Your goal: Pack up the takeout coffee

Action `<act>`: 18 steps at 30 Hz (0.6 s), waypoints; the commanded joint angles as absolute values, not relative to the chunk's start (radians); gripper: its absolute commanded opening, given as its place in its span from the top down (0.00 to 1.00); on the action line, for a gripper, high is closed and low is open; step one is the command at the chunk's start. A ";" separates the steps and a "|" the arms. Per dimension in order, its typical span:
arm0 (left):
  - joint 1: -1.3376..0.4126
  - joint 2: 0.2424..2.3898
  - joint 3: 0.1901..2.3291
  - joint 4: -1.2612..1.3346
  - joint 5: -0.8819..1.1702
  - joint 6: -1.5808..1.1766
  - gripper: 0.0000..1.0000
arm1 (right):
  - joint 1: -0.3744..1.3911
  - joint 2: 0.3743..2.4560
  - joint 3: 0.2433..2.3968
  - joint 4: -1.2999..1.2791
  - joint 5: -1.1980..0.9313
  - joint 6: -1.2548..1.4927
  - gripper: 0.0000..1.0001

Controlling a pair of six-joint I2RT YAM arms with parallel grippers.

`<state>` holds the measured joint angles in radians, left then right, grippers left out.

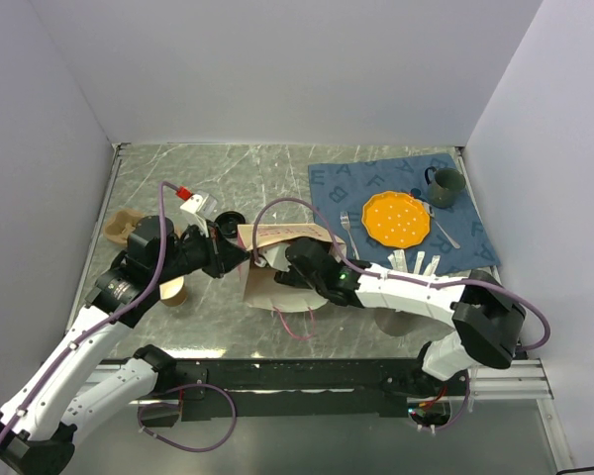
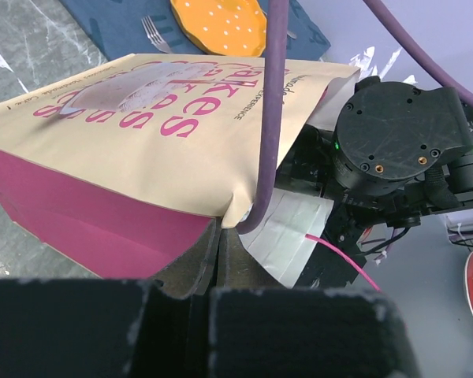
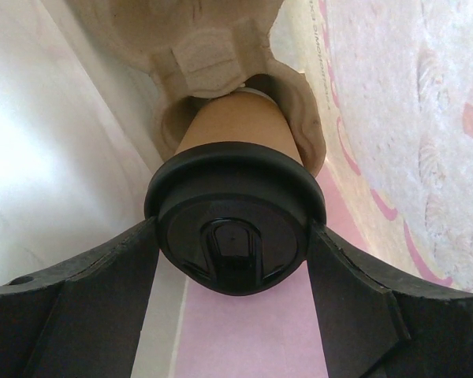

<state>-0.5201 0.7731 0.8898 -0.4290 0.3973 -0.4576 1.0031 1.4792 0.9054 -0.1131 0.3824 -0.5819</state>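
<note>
**Coffee inside the bag, both arms on it**

A dark marble table [image 1: 208, 178] fills the floor of the booth, with a blue lettered mat [image 1: 337, 193] over its far right corner. In the middle a tan paper bag [image 1: 262, 287] with pink lettering stands upright, its mouth facing up.

The left gripper [image 2: 218, 236] is clamped tight on the bag's edge near the corner, pinching the paper between its 2 fingers. The right gripper [image 3: 232, 227] reaches into the bag, jaws spread wide. It holds the takeout coffee [image 3: 236, 181] across its black lid, with 1 finger against each side.

The coffee sits inside the bag, with its base seated in a socket of a molded pulp tray [image 3: 205, 55].

On the mat are an orange plate [image 1: 396, 219] and a green mug [image 1: 445, 186] beyond it, with a fork [image 1: 350, 234] just left of the plate. Left of the bag stand a second pulp carrier [image 1: 122, 226] and an open brown cup [image 1: 171, 290]. A loose black lid [image 1: 228, 220] lies near the left gripper.
</note>
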 commanded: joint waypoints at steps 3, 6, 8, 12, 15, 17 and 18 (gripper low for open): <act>-0.520 0.753 0.904 -0.411 0.437 -0.472 0.99 | 0.989 1.531 0.933 -0.144 0.406 -0.515 0.46; -0.520 0.756 0.907 -0.408 0.440 -0.474 0.99 | 0.989 1.537 0.940 -0.147 0.414 -0.514 0.44; -0.520 0.758 0.908 -0.407 0.446 -0.476 0.99 | 0.988 1.536 0.942 -0.144 0.417 -0.518 0.44; -0.520 0.765 0.917 -0.413 0.451 -0.468 0.99 | 0.986 1.543 0.940 -0.127 0.425 -0.534 0.48; -0.520 0.770 0.923 -0.419 0.457 -0.463 0.99 | 0.974 1.562 0.950 -0.118 0.425 -0.531 0.48; -0.520 0.773 0.930 -0.429 0.454 -0.460 0.99 | 0.966 1.571 0.954 -0.112 0.425 -0.523 0.46; -0.520 0.775 0.931 -0.434 0.451 -0.459 0.99 | 0.963 1.572 0.959 -0.118 0.426 -0.522 0.45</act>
<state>-0.5137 0.7788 0.8902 -0.4332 0.3851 -0.4534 0.9981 1.5295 0.9340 -0.0952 0.4110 -0.5671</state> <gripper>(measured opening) 0.016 0.772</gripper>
